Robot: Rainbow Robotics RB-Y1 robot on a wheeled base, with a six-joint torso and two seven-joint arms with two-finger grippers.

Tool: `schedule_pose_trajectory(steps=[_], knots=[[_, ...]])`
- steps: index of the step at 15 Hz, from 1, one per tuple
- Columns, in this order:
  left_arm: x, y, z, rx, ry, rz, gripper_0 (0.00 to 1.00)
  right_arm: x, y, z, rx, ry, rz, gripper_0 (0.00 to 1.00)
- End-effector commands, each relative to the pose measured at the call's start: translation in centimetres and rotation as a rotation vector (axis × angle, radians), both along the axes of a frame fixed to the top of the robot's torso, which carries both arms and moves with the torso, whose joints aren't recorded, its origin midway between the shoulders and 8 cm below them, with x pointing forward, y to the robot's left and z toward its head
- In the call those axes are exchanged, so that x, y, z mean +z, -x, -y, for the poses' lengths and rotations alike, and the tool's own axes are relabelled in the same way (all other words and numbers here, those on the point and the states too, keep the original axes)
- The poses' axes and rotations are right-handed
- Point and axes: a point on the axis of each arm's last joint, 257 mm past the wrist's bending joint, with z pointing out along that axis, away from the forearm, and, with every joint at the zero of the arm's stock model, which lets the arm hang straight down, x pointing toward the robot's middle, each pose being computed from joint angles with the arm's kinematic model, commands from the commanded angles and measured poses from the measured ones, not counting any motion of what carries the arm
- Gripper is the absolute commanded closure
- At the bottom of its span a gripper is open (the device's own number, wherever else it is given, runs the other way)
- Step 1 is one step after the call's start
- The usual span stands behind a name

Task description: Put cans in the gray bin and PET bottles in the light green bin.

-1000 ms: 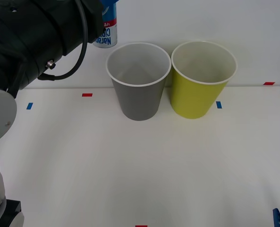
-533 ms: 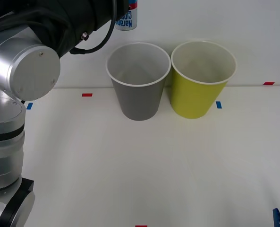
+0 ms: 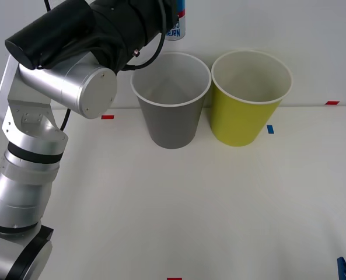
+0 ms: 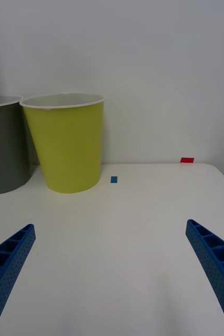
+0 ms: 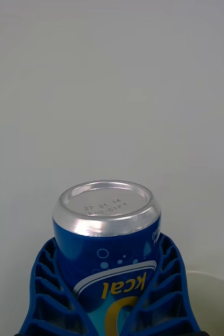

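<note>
A white counter [image 3: 219,210] runs back to a plain pale wall, with small red and blue tape marks scattered along its far part and one red mark at its near edge. The near and middle stretch of the counter lies bare and open.

At the near right corner in the front view, a blue fingertip of the right end effector [image 4: 112,273] pokes in, mostly cut off by the frame. The right wrist view shows it low over the counter, its ribbed blue fingers [image 4: 9,262] spread wide with nothing between them.

The left arm rises from the near left corner and reaches back and up. Near the wall, the gray bin [image 3: 171,99] and the light green bin [image 3: 250,96] stand upright side by side, rims nearly touching, both pale inside. In the right wrist view the gray bin is cut off at the frame edge.

Above the gray bin's far rim, the blue can [image 3: 175,26] hangs in the air, its upper part cut off by the frame. The left wrist view shows the left end effector [image 5: 112,294] clenched on the can [image 5: 107,236], blue ribbed fingers on both sides, a silver end with a stamped date facing the camera, and a white rim just at the corner.
</note>
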Motion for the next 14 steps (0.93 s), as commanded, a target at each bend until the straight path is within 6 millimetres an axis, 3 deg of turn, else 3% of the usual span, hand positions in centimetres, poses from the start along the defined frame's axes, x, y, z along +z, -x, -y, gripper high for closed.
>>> schedule_pose_trajectory(steps=[1, 5, 13, 14], knots=[[-1.7, -1.1, 0.9, -0.009, 0.009, -0.001, 1.0, 0.0, 0.0, 0.0, 0.0, 0.0, 0.0, 0.0], [-3.6, -1.0, 0.2, 0.003, 0.013, 0.007, 1.0, 0.0, 0.0, 0.0, 0.0, 0.0, 0.0, 0.0], [-3.6, -1.2, -0.3, 0.014, 0.009, 0.013, 1.0, 0.0, 0.0, 0.0, 0.0, 0.0, 0.0, 0.0], [-3.6, -1.2, -0.3, 0.011, 0.019, 0.006, 0.68, 0.0, 0.0, 0.0, 0.0, 0.0, 0.0, 0.0]])
